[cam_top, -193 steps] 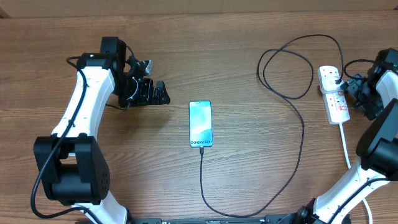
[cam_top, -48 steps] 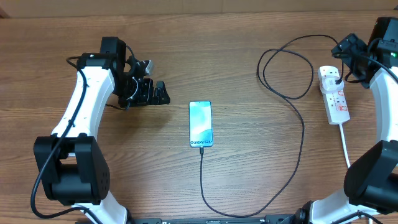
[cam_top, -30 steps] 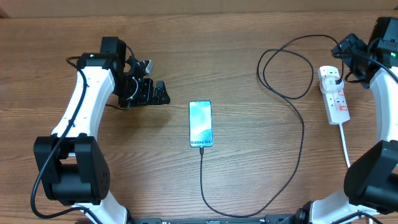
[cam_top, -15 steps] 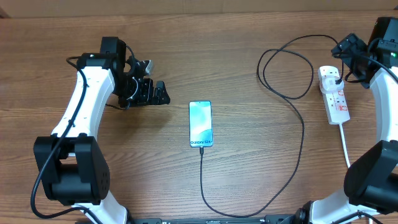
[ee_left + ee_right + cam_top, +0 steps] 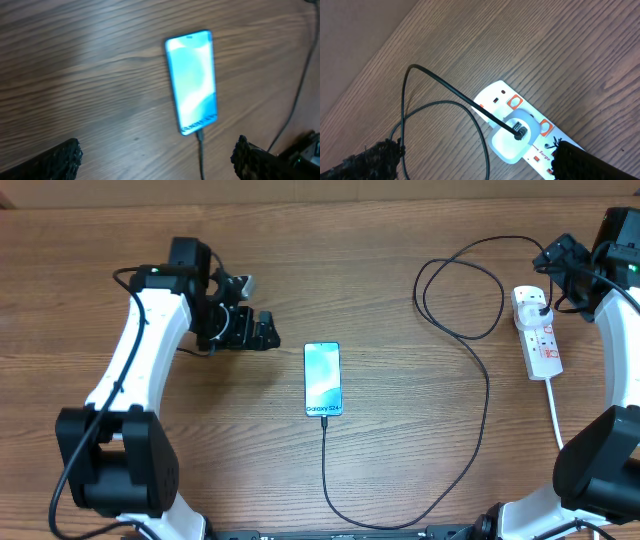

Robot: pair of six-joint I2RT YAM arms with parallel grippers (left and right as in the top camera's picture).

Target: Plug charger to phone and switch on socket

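two grippers gape empty: left gripper (image 5: 268, 331) hovers just left of the phone (image 5: 322, 379), right gripper (image 5: 553, 252) near the far end of the socket (image 5: 537, 332). phone lies screen-up on the table (image 5: 400, 480), charger (image 5: 487, 395) tip in its near end, cable looping right to the socket, plugged in.

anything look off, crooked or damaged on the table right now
Nothing stands out. The phone lies flat and intact, the charger sits in its bottom end and loops loosely over to the socket. No spill or damage shows.
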